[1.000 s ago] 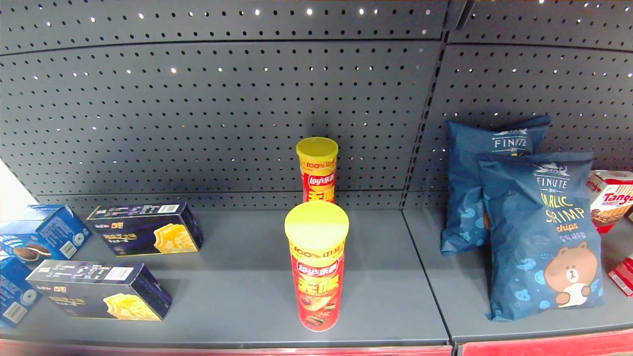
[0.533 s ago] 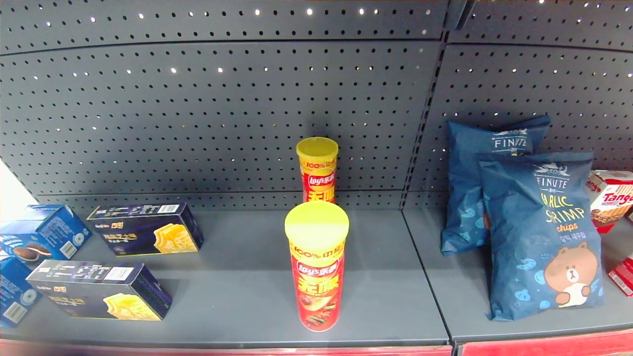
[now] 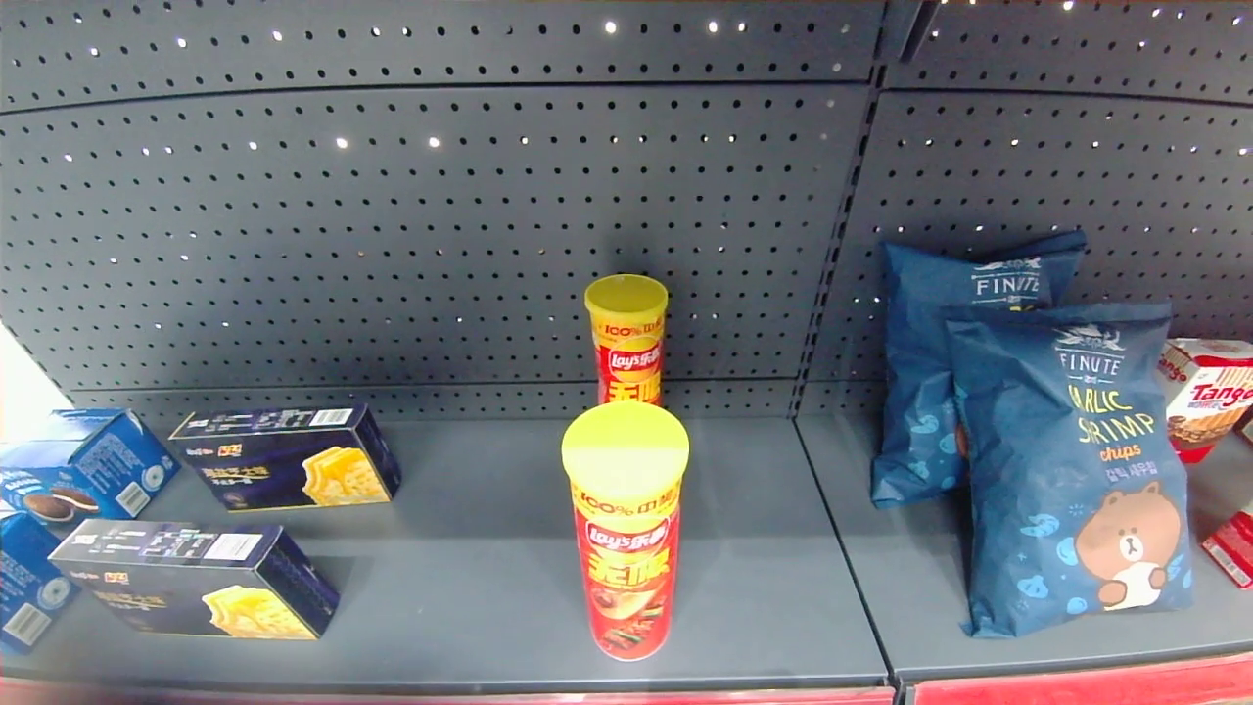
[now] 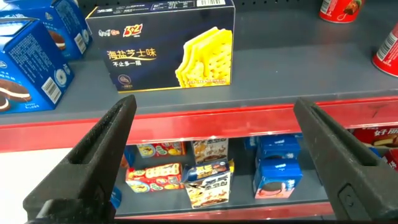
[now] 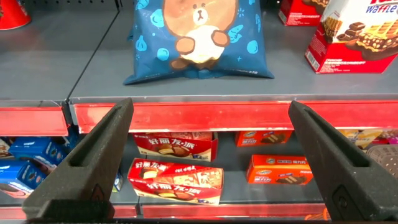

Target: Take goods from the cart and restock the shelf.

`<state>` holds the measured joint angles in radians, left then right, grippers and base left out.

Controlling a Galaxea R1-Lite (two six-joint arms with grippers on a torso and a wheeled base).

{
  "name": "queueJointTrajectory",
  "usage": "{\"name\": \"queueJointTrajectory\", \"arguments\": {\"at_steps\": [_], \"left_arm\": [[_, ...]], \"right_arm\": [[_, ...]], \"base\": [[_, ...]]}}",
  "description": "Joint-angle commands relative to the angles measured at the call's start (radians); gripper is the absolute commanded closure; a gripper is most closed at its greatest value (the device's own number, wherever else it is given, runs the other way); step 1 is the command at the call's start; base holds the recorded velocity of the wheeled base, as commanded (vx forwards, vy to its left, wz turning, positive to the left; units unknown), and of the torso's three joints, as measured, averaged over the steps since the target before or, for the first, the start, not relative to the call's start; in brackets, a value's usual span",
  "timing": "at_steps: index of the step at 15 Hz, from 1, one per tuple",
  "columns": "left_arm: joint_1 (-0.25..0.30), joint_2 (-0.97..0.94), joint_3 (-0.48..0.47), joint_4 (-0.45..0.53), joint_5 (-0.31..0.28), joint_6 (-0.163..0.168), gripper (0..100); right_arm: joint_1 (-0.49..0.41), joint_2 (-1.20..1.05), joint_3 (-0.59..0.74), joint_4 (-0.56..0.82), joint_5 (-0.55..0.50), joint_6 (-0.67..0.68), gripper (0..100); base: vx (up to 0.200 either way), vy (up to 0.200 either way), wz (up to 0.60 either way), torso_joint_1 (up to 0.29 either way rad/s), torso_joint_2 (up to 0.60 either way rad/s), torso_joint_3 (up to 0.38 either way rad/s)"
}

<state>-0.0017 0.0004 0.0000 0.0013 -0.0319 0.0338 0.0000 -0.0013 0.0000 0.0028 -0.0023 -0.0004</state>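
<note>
Red chip can (image 3: 626,548) stands upright at the shelf's (image 3: 470,578) front edge; left pincer (image 4: 216,106) and right pincer (image 5: 211,104) gape released, empty.

Red chip cans (image 3: 627,573) with yellow lids (image 3: 626,446), navy cracker boxes (image 3: 196,578), blue bear-print bags (image 3: 1072,470)

Grey shelf (image 3: 470,587), pegboard (image 3: 392,245) behind, red strip (image 3: 1077,685) along the front. Left end: two blue cookie boxes (image 3: 88,465). Next to them, two dark cracker boxes (image 3: 284,458) lying on their long sides, one behind the other. Middle: two cans upright, front can (image 3: 626,548) near the edge, rear can (image 3: 626,338) at the back, well apart. Right section: two blue bags (image 3: 1067,470) leaning back, overlapping. Wafer box (image 3: 1209,392) just beside them, red pack (image 3: 1235,546) at the far right.
</note>
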Motion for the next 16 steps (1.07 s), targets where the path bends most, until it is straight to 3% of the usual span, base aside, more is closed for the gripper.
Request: {"name": "queueJointTrajectory", "arguments": {"at_steps": [1, 6, 8, 16], "left_arm": [[0.000, 0.000, 0.000, 0.000, 0.000, -0.002, 0], [0.000, 0.000, 0.000, 0.000, 0.000, 0.000, 0], [0.000, 0.000, 0.000, 0.000, 0.001, -0.003, 0], [0.000, 0.000, 0.000, 0.000, -0.002, 0.001, 0]], "right_arm": [[0.000, 0.001, 0.000, 0.000, -0.001, -0.001, 0], [0.000, 0.001, 0.000, 0.000, 0.001, 0.000, 0], [0.000, 0.001, 0.000, 0.000, -0.001, -0.001, 0], [0.000, 0.001, 0.000, 0.000, -0.001, -0.001, 0]], "base": [[0.000, 0.000, 0.00, 0.000, 0.00, 0.000], [0.000, 0.000, 0.00, 0.000, 0.00, 0.000], [-0.200, 0.200, 0.00, 0.002, 0.00, 0.005], [0.000, 0.000, 0.00, 0.000, 0.00, 0.000]]}}
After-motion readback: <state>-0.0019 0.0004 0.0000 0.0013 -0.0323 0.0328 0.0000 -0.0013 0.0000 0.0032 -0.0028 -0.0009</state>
